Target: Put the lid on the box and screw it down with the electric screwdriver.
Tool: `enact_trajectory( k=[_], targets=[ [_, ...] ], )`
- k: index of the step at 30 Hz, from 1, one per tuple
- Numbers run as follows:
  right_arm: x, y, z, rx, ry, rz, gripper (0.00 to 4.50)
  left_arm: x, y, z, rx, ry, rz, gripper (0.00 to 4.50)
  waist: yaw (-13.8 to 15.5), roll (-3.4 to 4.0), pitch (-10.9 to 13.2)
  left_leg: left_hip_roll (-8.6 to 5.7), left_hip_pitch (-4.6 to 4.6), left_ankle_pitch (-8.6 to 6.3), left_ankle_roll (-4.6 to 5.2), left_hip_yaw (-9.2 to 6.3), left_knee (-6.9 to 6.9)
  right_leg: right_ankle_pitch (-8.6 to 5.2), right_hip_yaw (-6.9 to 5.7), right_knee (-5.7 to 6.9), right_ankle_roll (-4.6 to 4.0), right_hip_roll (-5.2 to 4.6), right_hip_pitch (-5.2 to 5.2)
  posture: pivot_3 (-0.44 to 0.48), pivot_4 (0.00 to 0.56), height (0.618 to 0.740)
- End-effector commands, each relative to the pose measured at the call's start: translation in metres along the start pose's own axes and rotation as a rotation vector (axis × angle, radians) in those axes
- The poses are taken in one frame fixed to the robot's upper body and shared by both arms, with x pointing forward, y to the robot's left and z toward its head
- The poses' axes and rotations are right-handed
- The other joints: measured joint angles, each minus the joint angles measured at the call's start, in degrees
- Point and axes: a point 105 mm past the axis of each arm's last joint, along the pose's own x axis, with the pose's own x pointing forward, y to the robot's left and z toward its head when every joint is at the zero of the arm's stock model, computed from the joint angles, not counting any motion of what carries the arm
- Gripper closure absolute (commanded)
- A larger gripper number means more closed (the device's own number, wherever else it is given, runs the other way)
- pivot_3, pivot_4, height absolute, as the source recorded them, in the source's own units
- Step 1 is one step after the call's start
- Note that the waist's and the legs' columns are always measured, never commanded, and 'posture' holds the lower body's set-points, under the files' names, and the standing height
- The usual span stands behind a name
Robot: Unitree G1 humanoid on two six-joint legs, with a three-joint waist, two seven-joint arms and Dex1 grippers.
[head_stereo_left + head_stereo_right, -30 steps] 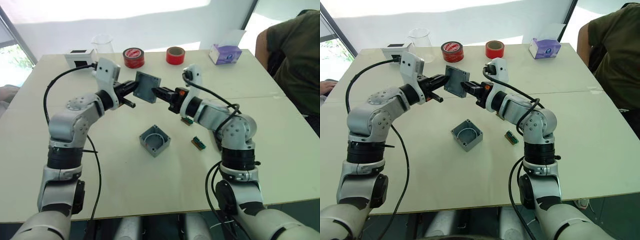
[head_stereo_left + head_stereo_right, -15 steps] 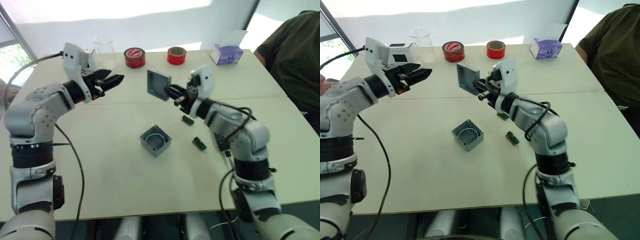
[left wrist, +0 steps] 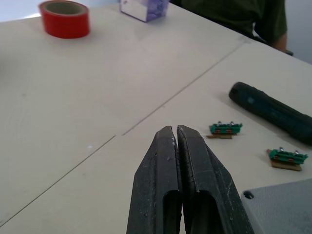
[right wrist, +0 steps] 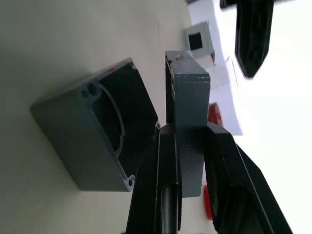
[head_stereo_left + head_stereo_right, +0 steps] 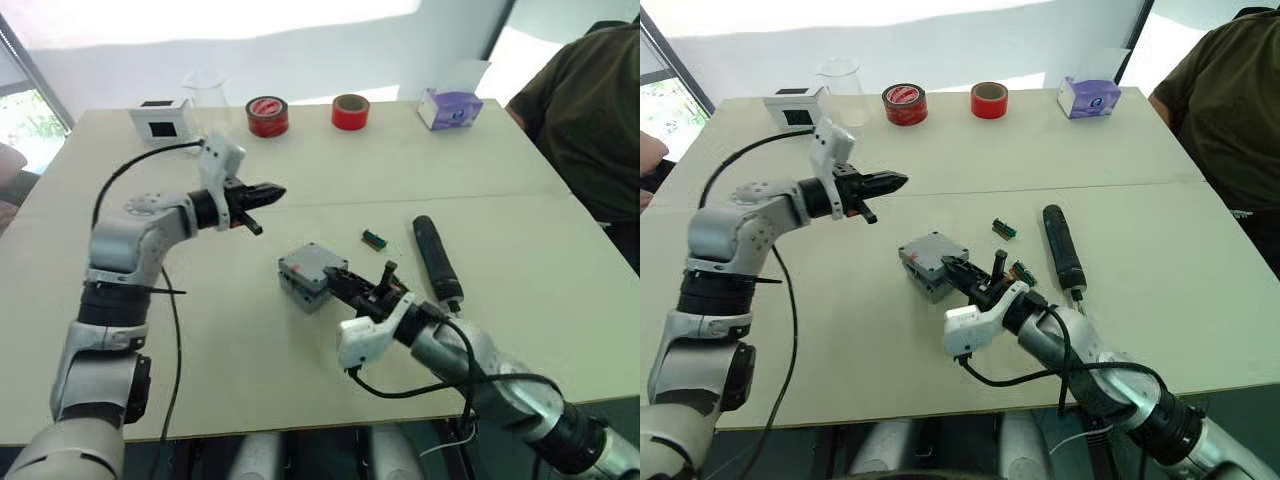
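Now we hold the lid (image 5: 312,262) in our right end effector (image 5: 340,283), clamped by one edge just above the open box (image 4: 97,141) at mid-tabletop (image 5: 250,370). Our left end effector (image 3: 178,146) hangs closed and empty, well off to the side. The screwdriver (image 5: 437,259) lies beside the box, near two small green boards (image 3: 225,128). To seat it well, we judge the lid must level out, its corner holes matched to the box's posts, before we let go.
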Motion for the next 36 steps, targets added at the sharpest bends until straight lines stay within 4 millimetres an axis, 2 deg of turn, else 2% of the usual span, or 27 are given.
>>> enact_trajectory(
  k=[1, 9, 14, 18, 27, 36],
  targets=[
    [-0.001, -0.007, -0.003, -0.065, 0.01, -0.051, 4.37, 0.001, -0.006, 0.016, 0.065, -0.028, -0.038, 4.41, 0.0, 0.0, 0.0, 0.07, 0.01, 0.0, 0.0, 0.0, -0.02, 0.0, 0.0, 0.0, -0.01, 0.01, 0.0, 0.0, 0.15, 0.74],
    [0.005, 0.0, -0.012, -0.097, 0.072, -0.016, 4.37, 0.008, -0.018, 0.007, 0.065, -0.005, -0.094, 4.41, 0.3, 0.0, 0.0, 0.15, 0.0, -0.01, 0.02, -0.02, 0.01, 0.0, -0.01, -0.04, 0.0, 0.01, 0.07, 0.0, 0.15, 0.74],
    [0.008, 0.001, -0.009, -0.084, 0.069, -0.024, 4.37, 0.01, -0.021, 0.002, 0.067, 0.013, -0.105, 4.41, 0.2, 0.0, 0.0, 0.16, 0.01, -0.01, 0.02, -0.03, 0.01, 0.0, -0.02, -0.03, -0.01, 0.02, 0.07, 0.0, 0.15, 0.74],
    [0.008, 0.008, -0.008, -0.077, 0.068, 0.011, 4.37, 0.009, -0.026, -0.005, 0.085, 0.042, -0.129, 4.41, 0.3, 0.0, 0.0, 0.16, 0.01, -0.01, 0.02, -0.03, 0.01, 0.0, -0.02, -0.03, -0.01, 0.02, 0.07, 0.0, 0.15, 0.74],
    [0.011, 0.01, -0.007, -0.083, 0.067, 0.026, 4.37, 0.004, -0.03, -0.017, 0.112, 0.087, -0.145, 4.41, 0.3, 0.01, 0.0, 0.17, 0.03, -0.01, 0.01, -0.04, 0.01, 0.0, -0.02, -0.02, -0.01, 0.04, 0.08, 0.0, 0.15, 0.74],
    [0.01, 0.025, -0.01, -0.064, 0.084, 0.092, 4.37, 0.0, -0.036, -0.031, 0.183, 0.16, -0.195, 4.41, 0.2, 0.01, 0.0, 0.16, 0.04, -0.01, 0.01, -0.04, 0.01, 0.0, -0.02, -0.02, -0.01, 0.03, 0.1, 0.0, 0.15, 0.74]
  ],
)
